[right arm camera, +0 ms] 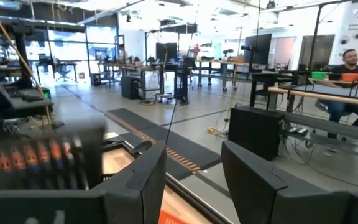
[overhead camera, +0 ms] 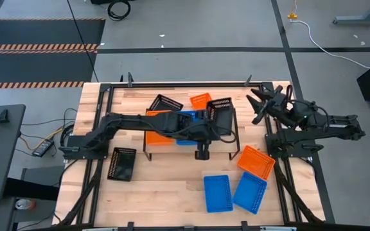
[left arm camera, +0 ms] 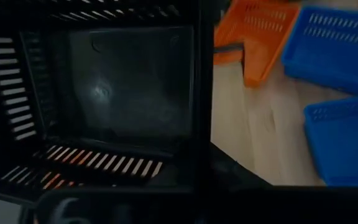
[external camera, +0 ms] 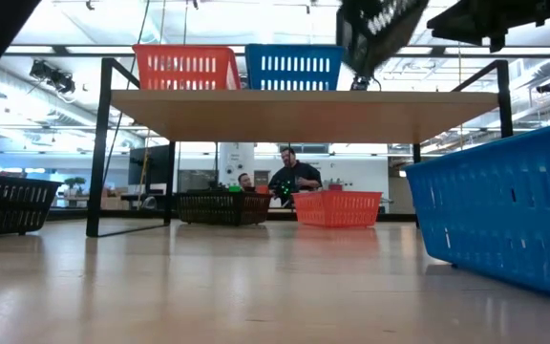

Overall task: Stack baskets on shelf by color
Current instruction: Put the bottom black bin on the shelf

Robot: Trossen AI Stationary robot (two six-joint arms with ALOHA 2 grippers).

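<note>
The shelf point(overhead camera: 227, 138) stands mid-table with an orange basket point(external camera: 187, 67) and a blue basket point(external camera: 294, 67) side by side on its board point(external camera: 304, 115). My left gripper point(overhead camera: 209, 120) reaches over the shelf, shut on a black basket point(overhead camera: 221, 110) that also shows in the low view as the black basket point(external camera: 380, 24) above the board's right end. In the left wrist view this black basket point(left arm camera: 129, 81) fills the left part of the picture. My right gripper point(overhead camera: 261, 104) waits raised near the table's far right corner, open, with its fingers point(right arm camera: 135, 180) apart. My left gripper holds the black basket by its wall point(overhead camera: 212, 115) on the side toward the arm, coming slanted down from the table's left. The basket is lifted clear above the shelf board and tilted, with its open side turned toward the wrist camera. The basket's wall point(left arm camera: 104, 165) hides the fingers.
On the table lie a black basket point(overhead camera: 122, 163) at the left, a black basket point(overhead camera: 162, 102) and an orange basket point(overhead camera: 201, 99) behind the shelf, an orange basket point(overhead camera: 255, 160) and two blue baskets point(overhead camera: 217, 192) point(overhead camera: 249, 191) near right. People sit in the room beyond.
</note>
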